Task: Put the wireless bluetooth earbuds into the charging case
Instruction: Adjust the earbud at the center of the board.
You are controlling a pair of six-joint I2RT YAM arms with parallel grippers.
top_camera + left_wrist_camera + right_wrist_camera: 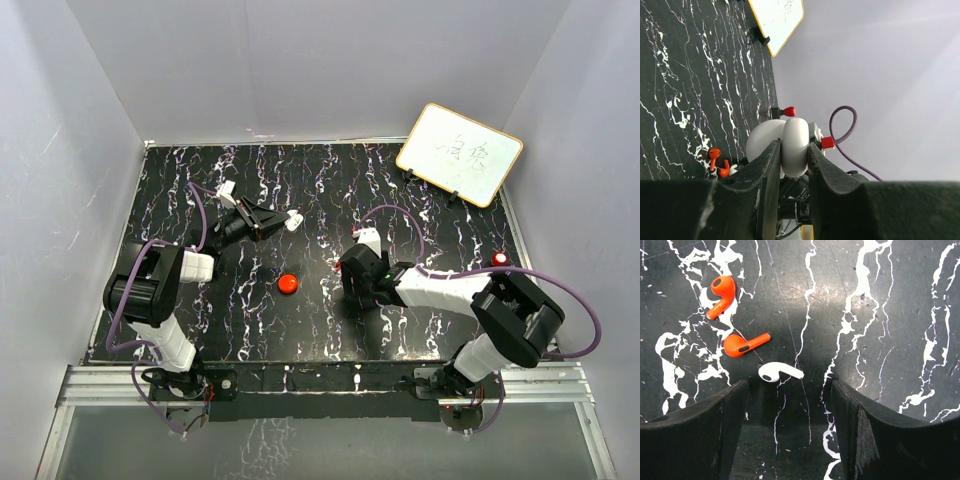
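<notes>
The left gripper is clamped on a white rounded case. The right gripper hangs with its fingers apart over a white earbud, and the two red earbuds lie just beyond it on the marbled black table, near each other but not touching. The round red charging case sits on the table between the arms, apart from the buds.
</notes>
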